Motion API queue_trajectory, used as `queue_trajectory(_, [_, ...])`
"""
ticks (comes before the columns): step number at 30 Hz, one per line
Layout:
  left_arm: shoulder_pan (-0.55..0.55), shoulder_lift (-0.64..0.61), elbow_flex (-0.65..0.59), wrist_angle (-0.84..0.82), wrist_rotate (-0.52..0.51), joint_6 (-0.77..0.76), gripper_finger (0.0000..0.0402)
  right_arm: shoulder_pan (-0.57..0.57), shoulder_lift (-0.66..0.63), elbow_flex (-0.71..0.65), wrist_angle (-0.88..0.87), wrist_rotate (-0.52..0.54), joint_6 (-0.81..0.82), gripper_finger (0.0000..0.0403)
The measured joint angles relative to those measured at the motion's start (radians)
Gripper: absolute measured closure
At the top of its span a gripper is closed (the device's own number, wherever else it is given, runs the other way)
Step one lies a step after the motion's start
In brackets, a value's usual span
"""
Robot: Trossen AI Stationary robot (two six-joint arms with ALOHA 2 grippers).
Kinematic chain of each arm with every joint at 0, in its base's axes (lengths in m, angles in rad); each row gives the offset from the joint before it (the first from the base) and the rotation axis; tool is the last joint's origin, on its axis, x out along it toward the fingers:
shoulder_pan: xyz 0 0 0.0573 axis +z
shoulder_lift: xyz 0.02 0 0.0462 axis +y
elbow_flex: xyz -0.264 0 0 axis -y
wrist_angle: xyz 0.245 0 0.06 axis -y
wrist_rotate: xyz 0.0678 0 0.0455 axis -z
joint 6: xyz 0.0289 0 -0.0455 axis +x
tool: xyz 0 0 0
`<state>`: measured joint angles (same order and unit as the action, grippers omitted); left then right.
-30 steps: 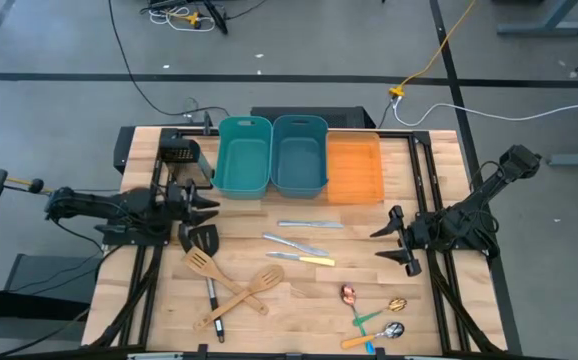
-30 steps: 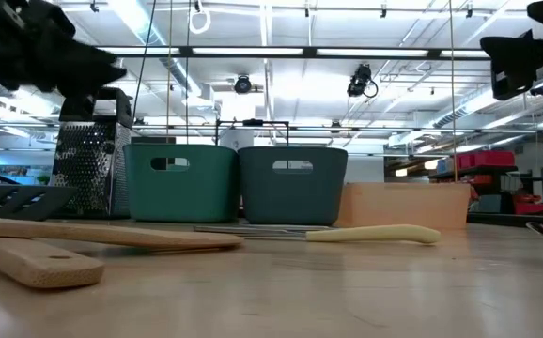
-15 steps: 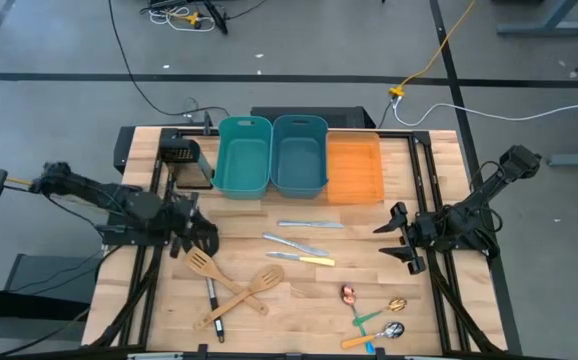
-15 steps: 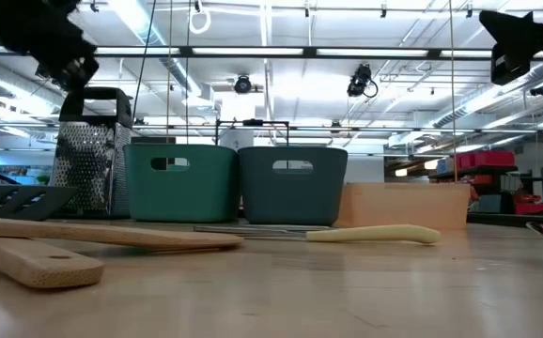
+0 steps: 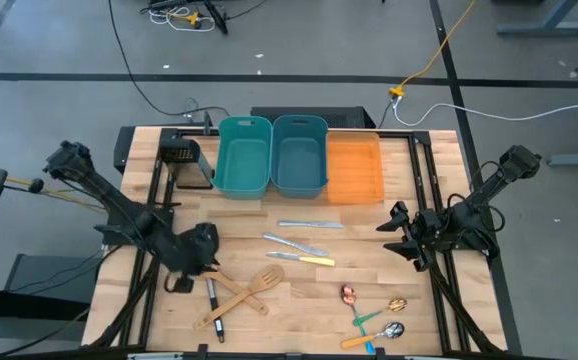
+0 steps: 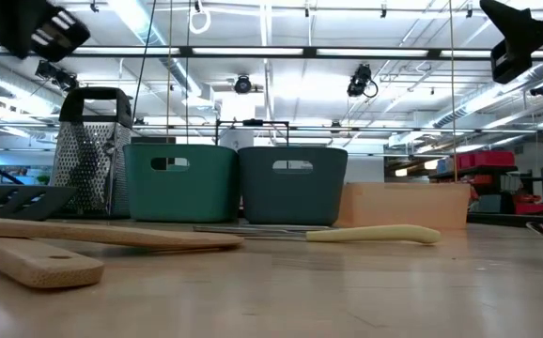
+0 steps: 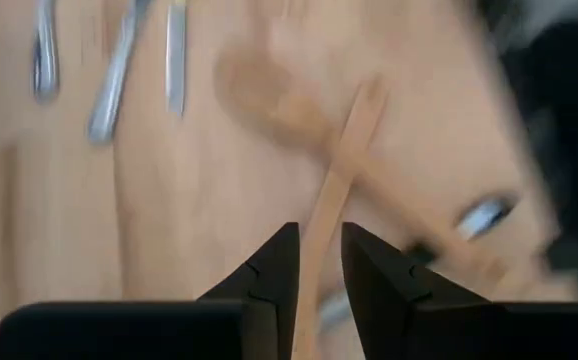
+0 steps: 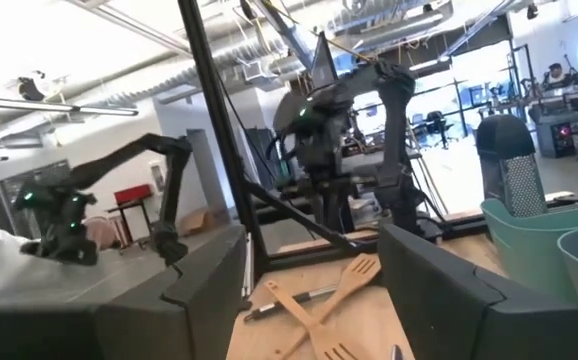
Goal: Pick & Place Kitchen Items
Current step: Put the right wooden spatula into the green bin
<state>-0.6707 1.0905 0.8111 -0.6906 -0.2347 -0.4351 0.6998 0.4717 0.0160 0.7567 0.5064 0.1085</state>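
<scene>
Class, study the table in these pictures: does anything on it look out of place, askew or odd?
Only one thing stands out: the two wooden spatulas lie crossed over each other in an X near the table's front left, while the knives lie side by side. Nothing looks spilled or damaged.

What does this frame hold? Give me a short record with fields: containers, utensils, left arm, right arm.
containers: two teal bins, orange bin, side by side at the table's back
utensils: crossed wooden spatulas, knives, spoons on the table
left arm: left gripper well above the spatulas, fingers nearly together
right arm: right gripper open, off to the right side, holding nothing
</scene>
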Motion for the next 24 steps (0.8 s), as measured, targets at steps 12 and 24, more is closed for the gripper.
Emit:
queue_trajectory(12, [-0.029, 0.257, 0.067, -0.166, 0.036, 0.002, 0.0319, 0.000, 0.000, 0.000, 0.012, 0.001, -0.008, 0.0163])
queue_trajectory(24, [-0.019, 0.337, 0.067, -0.143, 0.053, 0.062, 0.0319, 0.000, 0.000, 0.000, 0.007, 0.010, 0.025, 0.0163])
